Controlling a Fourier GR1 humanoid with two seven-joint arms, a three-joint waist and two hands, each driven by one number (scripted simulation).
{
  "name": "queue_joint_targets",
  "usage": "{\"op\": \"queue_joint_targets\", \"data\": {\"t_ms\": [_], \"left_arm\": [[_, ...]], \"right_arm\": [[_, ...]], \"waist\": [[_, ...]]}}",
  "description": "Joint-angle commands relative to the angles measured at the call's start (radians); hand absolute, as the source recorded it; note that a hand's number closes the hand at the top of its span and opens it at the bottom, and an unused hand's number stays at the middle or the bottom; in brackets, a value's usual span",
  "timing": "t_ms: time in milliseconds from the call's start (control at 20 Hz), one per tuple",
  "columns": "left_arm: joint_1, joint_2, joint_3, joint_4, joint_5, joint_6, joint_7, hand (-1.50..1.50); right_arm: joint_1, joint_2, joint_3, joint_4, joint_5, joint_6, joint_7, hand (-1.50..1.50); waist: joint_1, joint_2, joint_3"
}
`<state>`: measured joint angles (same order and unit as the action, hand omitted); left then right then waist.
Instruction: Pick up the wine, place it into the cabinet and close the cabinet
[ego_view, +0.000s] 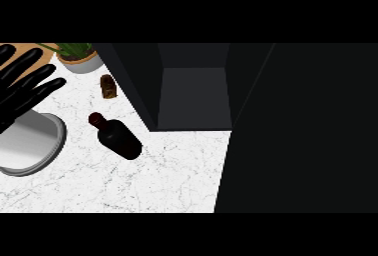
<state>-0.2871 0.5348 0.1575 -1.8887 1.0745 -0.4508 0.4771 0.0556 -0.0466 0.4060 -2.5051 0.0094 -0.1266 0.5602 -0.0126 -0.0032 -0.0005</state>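
Observation:
A dark red wine bottle (118, 136) lies on the white marble counter (133, 185), neck pointing up-left. Right of it stands the dark cabinet (193, 90) with its inside open to view; its dark door (303, 130) fills the right side. My left hand (23, 85) shows at the upper left edge, fingers straight and spread, well apart from the bottle. A grey-rimmed white dish lies below it. My right hand is out of sight.
A potted green plant (77, 56) stands at the back left. A small brown object (108, 86) lies between the plant and the cabinet. A wooden surface (33, 52) shows behind my left hand.

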Motion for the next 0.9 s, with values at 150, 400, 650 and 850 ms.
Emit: {"op": "queue_joint_targets", "data": {"t_ms": [150,400,650,850], "left_arm": [[0.006,-0.095,-0.067,0.032,-0.143,-0.008,-0.04,-1.5],[0.003,-0.126,-0.056,0.156,-0.233,-0.103,-0.11,-1.5],[0.023,-0.136,-0.047,0.209,-0.272,-0.173,-0.142,-1.5],[-0.041,-0.158,-0.074,0.24,-0.334,-0.116,-0.122,-1.5]], "right_arm": [[0.024,-0.041,0.055,-0.206,0.099,-0.045,0.106,-1.5],[0.035,-0.067,0.084,-0.206,0.109,-0.07,0.079,-1.5],[-0.053,-0.064,0.086,-0.201,0.14,-0.128,0.155,-1.5],[-0.028,-0.086,0.135,-0.187,0.16,-0.135,0.104,-1.5]], "waist": [[-0.006,-0.001,0.0],[-0.013,0.0,-0.001],[-0.005,0.0,-0.001],[-0.008,-0.002,0.0]]}}
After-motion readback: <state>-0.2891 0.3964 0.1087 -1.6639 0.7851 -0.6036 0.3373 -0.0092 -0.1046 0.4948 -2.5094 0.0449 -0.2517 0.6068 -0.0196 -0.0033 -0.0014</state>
